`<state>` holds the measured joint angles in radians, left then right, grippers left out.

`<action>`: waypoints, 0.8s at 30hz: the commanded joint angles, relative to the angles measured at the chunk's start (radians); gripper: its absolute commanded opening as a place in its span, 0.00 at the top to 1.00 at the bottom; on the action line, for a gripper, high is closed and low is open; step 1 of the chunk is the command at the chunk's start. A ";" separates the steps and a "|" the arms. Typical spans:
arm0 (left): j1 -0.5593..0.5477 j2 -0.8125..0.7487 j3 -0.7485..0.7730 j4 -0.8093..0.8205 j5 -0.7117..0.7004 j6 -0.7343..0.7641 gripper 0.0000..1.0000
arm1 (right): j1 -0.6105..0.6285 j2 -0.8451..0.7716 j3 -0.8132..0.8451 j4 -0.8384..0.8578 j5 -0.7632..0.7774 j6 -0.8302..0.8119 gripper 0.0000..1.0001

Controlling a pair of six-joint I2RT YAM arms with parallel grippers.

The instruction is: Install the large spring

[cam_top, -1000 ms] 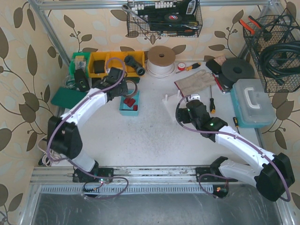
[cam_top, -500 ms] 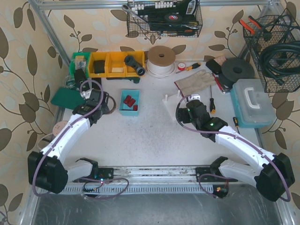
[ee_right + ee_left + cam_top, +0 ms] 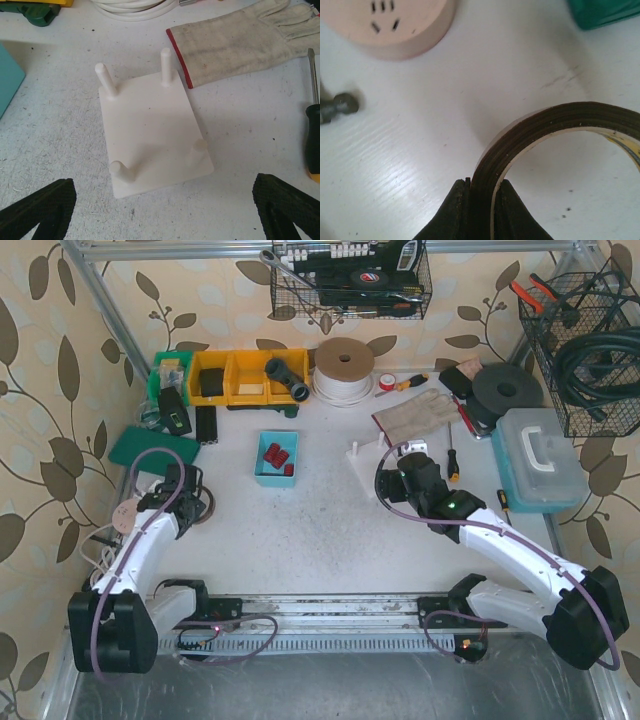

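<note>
1. Two arms, top view. Your left gripper (image 3: pixel 190 502) sits at the near left, low over the table and shut on a tape roll (image 3: pixel 203 506). Your right gripper (image 3: pixel 392 468) hangs just near of the white peg plate (image 3: pixel 362 452). The large spring cannot be picked out. The likeliest candidates are the red pieces (image 3: pixel 277 455) in the teal tray (image 3: pixel 262 476) at far centre, but they are too small to tell.
2. Left wrist view. The left jaws are clamped on the tape roll's (image 3: pixel 545 120) wall, one inside the ring and one outside. A pink disc (image 3: pixel 395 25) and a bolt (image 3: pixel 337 106) lie apart from it. No spring shows.
3. Right wrist view. The right gripper's (image 3: pixel 162 210) jaws stand wide apart and empty over the peg plate (image 3: pixel 150 130), which has four upright pegs. A glove (image 3: pixel 235 35) and a screwdriver (image 3: pixel 314 140) lie to the right.
4. Handling, as judged. Expect a light, elastic spring that rolls easily and may shoot out if pinched end to end. Take it gently across the coils at mid-length, then slide it down over a peg.
</note>
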<state>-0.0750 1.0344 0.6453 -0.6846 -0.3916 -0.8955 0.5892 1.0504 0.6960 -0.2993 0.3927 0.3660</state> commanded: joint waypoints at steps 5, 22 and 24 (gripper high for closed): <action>0.020 0.039 -0.034 -0.027 0.024 -0.177 1.00 | 0.006 -0.006 -0.014 0.037 0.024 0.003 0.05; 0.019 0.167 -0.034 0.034 0.021 -0.145 0.91 | 0.006 0.019 0.006 0.018 0.023 -0.001 0.05; 0.018 0.179 -0.022 0.029 0.026 -0.144 0.84 | 0.006 0.018 0.009 0.012 0.029 -0.001 0.05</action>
<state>-0.0643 1.1976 0.6006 -0.6678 -0.3805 -1.0454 0.5892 1.0801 0.6937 -0.2806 0.3969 0.3656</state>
